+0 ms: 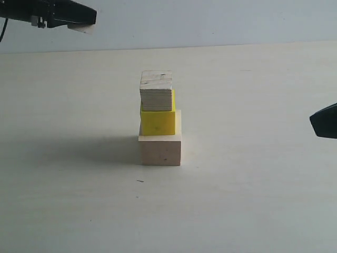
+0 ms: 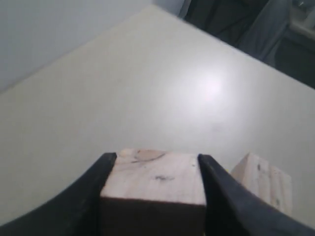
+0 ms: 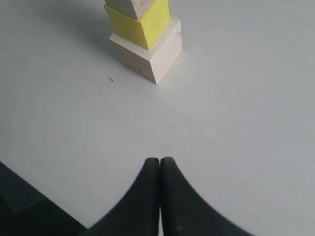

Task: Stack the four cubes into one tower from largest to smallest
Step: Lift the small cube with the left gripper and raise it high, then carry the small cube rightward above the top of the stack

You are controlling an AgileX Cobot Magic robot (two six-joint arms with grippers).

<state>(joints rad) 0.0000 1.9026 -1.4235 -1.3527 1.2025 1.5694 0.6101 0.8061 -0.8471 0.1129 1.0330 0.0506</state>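
Three of the cubes stand stacked mid-table: the large pale wooden cube (image 1: 160, 149) at the base, the yellow cube (image 1: 157, 121) on it, and the plywood cube (image 1: 156, 90) on top. High at the far left, my left gripper (image 1: 83, 25) is shut on the smallest pale wooden cube (image 2: 155, 178), which sits between the two black fingers (image 2: 93, 191). Past that cube, the left wrist view shows the plywood cube (image 2: 263, 182). At the right edge my right gripper (image 1: 314, 120) is shut and empty, its fingertips (image 3: 153, 162) pressed together and aimed toward the stack (image 3: 147, 46).
The pale table (image 1: 253, 190) spreads around the stack, with a small dark speck (image 1: 139, 181) in front of the base cube. A light wall (image 1: 210, 21) rises behind the table's far edge.
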